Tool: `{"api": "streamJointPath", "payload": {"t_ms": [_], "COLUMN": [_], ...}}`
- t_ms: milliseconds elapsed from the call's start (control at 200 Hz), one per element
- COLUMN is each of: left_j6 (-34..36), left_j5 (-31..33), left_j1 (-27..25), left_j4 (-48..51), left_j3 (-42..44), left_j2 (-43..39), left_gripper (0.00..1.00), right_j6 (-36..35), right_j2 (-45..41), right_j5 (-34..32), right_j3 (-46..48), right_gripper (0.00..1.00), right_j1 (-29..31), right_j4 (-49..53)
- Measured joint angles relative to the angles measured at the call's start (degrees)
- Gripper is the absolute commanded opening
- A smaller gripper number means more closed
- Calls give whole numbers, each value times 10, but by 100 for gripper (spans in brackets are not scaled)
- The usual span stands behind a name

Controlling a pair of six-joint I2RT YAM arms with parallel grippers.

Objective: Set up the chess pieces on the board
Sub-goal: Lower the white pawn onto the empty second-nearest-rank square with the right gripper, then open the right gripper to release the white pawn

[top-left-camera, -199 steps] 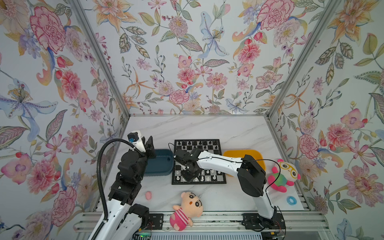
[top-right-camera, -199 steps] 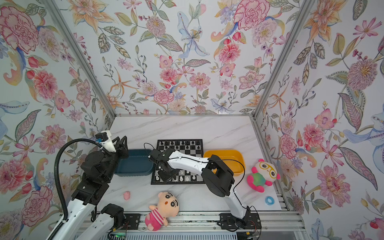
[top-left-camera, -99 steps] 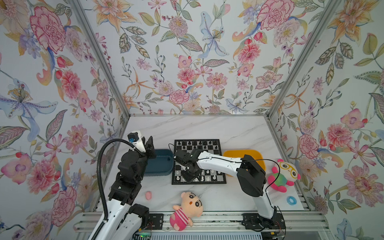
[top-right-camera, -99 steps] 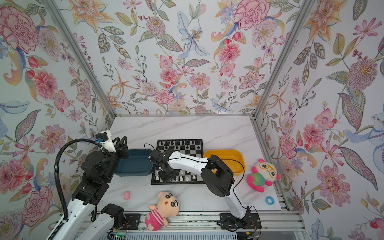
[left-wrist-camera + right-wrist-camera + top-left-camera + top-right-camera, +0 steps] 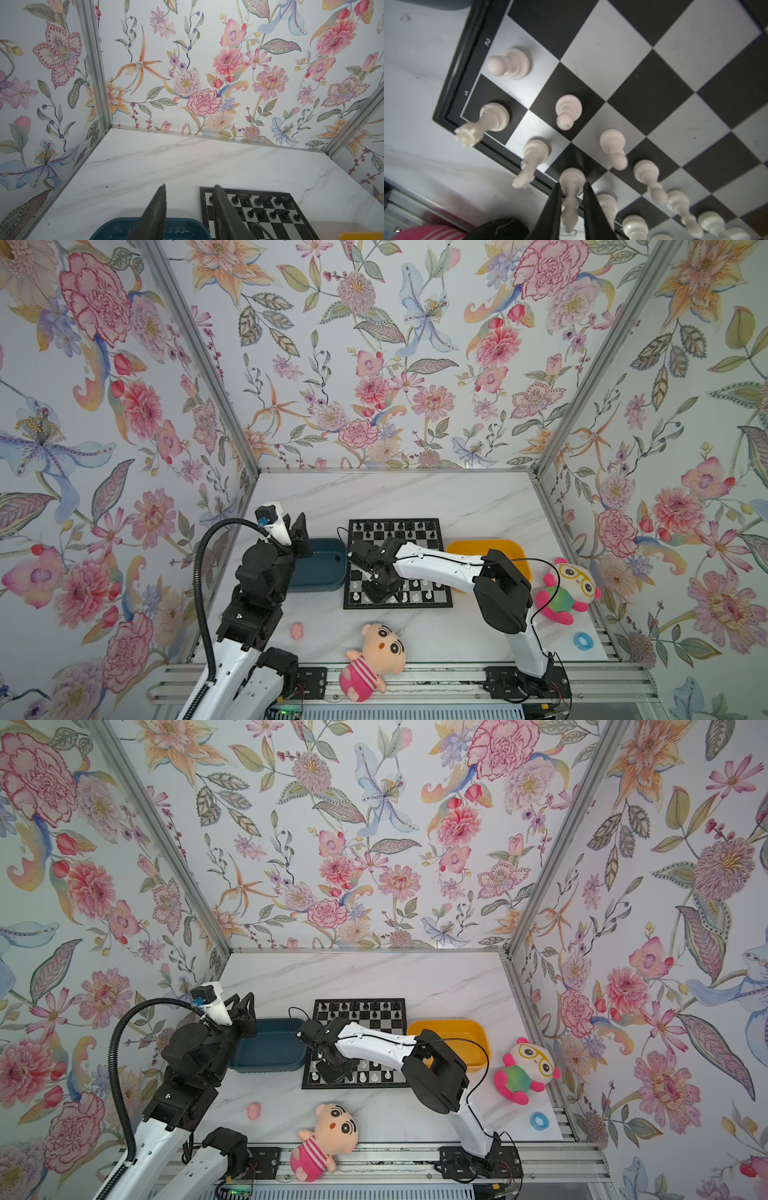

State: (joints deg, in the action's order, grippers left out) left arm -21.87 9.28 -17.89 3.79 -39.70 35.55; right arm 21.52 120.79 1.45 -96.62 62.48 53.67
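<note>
in both top views we look from high at 6 o'clock, steeply down toward the back wall [image 5: 386, 364] at 12, sharing the whole table [image 5: 395, 497]. from 9 o'clock of the board [image 5: 415, 605], low above the blue tray [image 5: 324, 566], our left wrist view faces 12. our right wrist view looks down, very near, on white chess pieces [image 5: 508, 62] at the board's 7 o'clock corner. all four share the board.

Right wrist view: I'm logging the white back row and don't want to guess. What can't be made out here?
- Right wrist view: whether the right gripper grips or merely flanks the white piece; contact is unclear.
- Same view: white pieces by the frame edge are blurred and cut off.
- In a top view: the right arm hides the board squares beneath it.
</note>
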Motion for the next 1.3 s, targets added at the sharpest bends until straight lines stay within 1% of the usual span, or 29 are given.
{"api": "streamJointPath", "payload": {"t_ms": [626,976,1301], "left_j6": [0,0,0], "left_j5": [0,0,0], "left_j1": [0,0,0], "left_j4": [0,0,0], "left_j3": [1,1,1], "left_j2": [-1,-2,-2], "left_gripper": [39,39,39], "right_j6": [4,9,13], "right_j2": [-2,-32,-40], "right_j5": [-6,-16,-35], "right_j3": [0,0,0], "right_gripper": [24,25,25], "right_j1": [0,0,0], "right_j4": [0,1,9]}}
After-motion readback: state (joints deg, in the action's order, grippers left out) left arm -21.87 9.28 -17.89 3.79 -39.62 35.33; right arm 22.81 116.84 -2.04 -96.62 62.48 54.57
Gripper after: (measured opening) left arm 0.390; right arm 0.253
